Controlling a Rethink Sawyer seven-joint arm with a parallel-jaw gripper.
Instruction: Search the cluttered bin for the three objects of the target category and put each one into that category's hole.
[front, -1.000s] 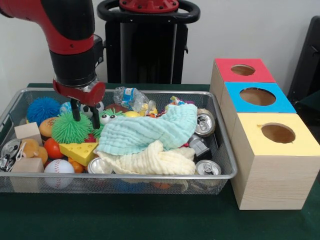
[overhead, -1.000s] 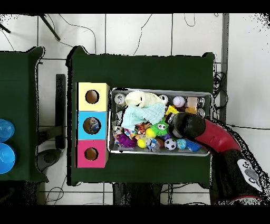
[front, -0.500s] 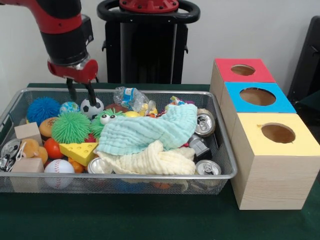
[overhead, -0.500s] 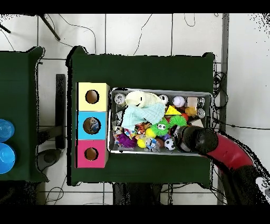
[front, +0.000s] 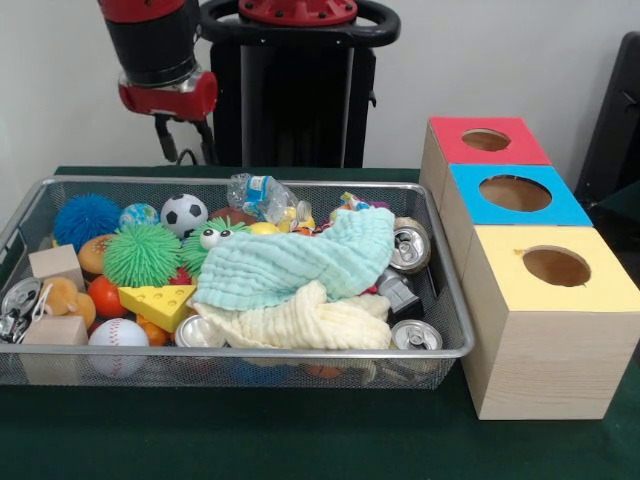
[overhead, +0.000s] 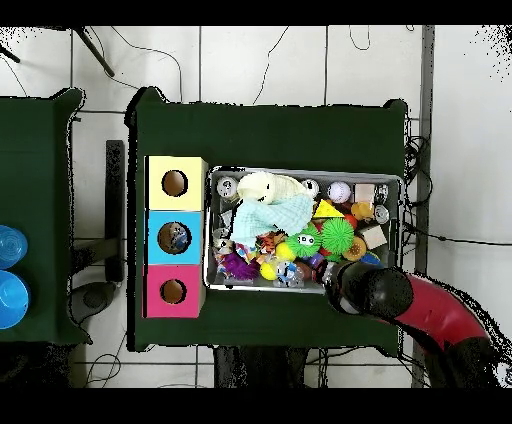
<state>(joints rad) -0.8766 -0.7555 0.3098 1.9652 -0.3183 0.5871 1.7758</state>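
Bin (front: 445, 300): wire mesh tray on the green desk (front: 300, 440), crowded with toys, cloths and cans.
Left end of bin: blue spiky ball (front: 85, 217) at the far corner, wooden block (front: 55, 264) and baseball (front: 118, 334) nearer the front wall.
Green spiky ball (front: 143, 253): just right of the blue one, with the yellow cheese wedge (front: 160, 304) in front of it.
Soccer ball (front: 184, 213): at the far wall, below the jaws and apart from them.
Jaws (front: 183, 142): raised above the bin's far rim, the two dark fingers (front: 164, 138) parted with nothing between them.
Middle of bin: mint cloth (front: 300, 262) draped over a cream cloth (front: 300, 322); a crushed clear bottle (front: 258, 192) behind them.
Cans (front: 410, 247): at the bin's right end, one beside the mint cloth, another at the front corner.
Boxes: wooden, just right of the bin, apart from it; yellow-topped box (front: 550, 330) nearest, blue-topped box (front: 512, 200) behind it, red-topped box (front: 480, 145) farthest, each with a round hole in its top.
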